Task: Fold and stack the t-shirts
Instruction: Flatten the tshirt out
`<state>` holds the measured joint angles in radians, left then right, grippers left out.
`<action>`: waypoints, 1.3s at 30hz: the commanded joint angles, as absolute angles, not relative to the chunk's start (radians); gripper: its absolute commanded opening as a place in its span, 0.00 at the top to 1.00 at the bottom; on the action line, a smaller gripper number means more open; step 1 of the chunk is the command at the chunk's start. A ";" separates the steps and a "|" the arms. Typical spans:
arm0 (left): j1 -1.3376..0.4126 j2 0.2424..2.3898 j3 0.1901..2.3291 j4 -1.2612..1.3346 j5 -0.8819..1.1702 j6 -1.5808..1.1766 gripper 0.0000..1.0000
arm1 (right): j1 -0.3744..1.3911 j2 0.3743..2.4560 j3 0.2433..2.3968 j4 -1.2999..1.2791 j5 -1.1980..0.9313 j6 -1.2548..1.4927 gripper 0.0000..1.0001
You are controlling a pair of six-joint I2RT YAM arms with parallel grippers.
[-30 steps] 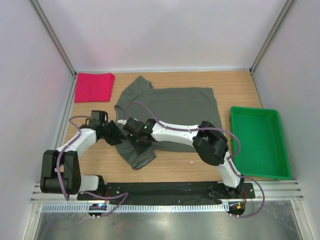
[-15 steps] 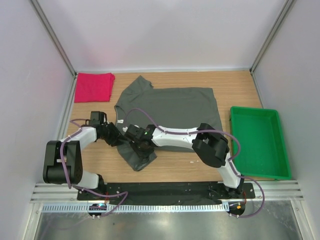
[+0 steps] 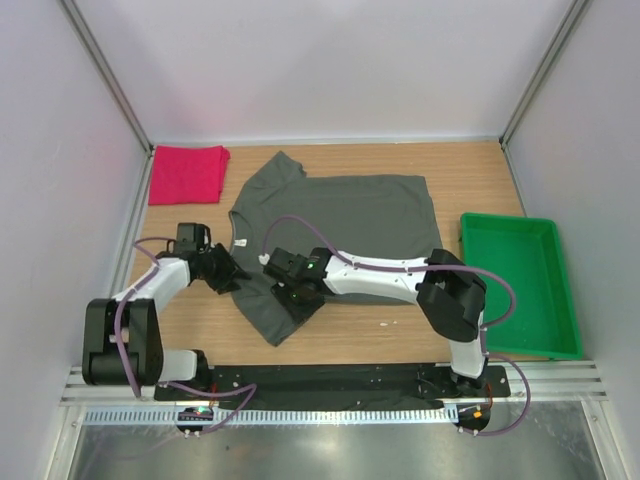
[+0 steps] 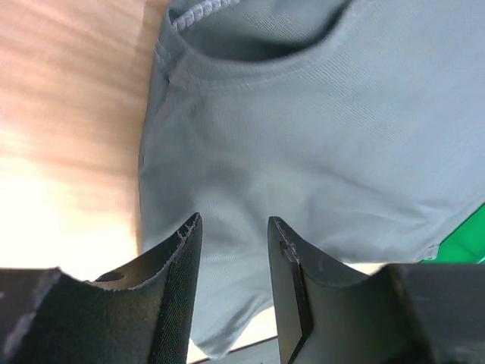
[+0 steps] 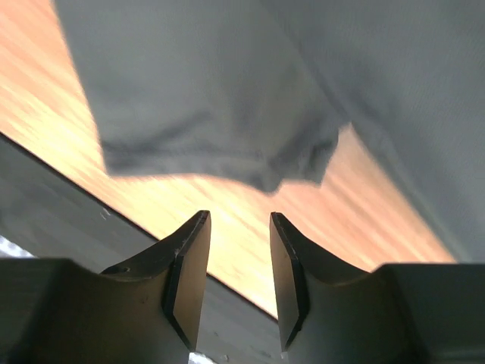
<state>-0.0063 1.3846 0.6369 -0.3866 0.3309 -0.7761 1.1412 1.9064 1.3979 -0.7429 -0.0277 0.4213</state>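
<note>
The dark grey-olive t-shirt [image 3: 345,220] lies spread flat on the middle of the wooden table, its near left sleeve [image 3: 275,320] pointing towards the front edge. The pinkish-red t-shirt [image 3: 187,172] lies folded at the back left corner. My left gripper [image 3: 230,276] is open and empty at the grey shirt's left edge; the left wrist view shows the cloth [image 4: 303,136] beyond its jaws [image 4: 235,221]. My right gripper [image 3: 301,303] is open and empty, low over the near sleeve; the right wrist view shows the sleeve end [image 5: 197,91] ahead of its jaws [image 5: 239,217].
A green plastic tray [image 3: 520,330] stands at the right edge of the table; a corner of it shows in the left wrist view [image 4: 466,243]. Grey walls close in the left, right and back. A black rail [image 3: 330,378] runs along the front edge.
The right gripper has come apart from the near sleeve: the left barely moved, the right moved right and towards the front. The sleeve now lies flat on the table.
</note>
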 commanded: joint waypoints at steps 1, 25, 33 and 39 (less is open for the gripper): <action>-0.003 1.272 0.635 -0.460 0.305 -0.788 0.58 | 1.126 1.937 1.512 -0.719 0.032 0.443 0.56; -0.026 1.088 0.620 -0.517 0.270 -0.816 0.65 | 1.071 1.813 1.337 -0.624 -0.067 0.485 0.59; -0.025 1.138 0.698 -0.526 0.284 -0.847 0.63 | 1.098 1.997 1.560 -0.560 -0.242 0.503 0.59; -0.003 1.386 0.710 -0.396 0.308 -0.809 0.63 | 1.137 2.072 1.571 -0.491 -0.313 0.552 0.70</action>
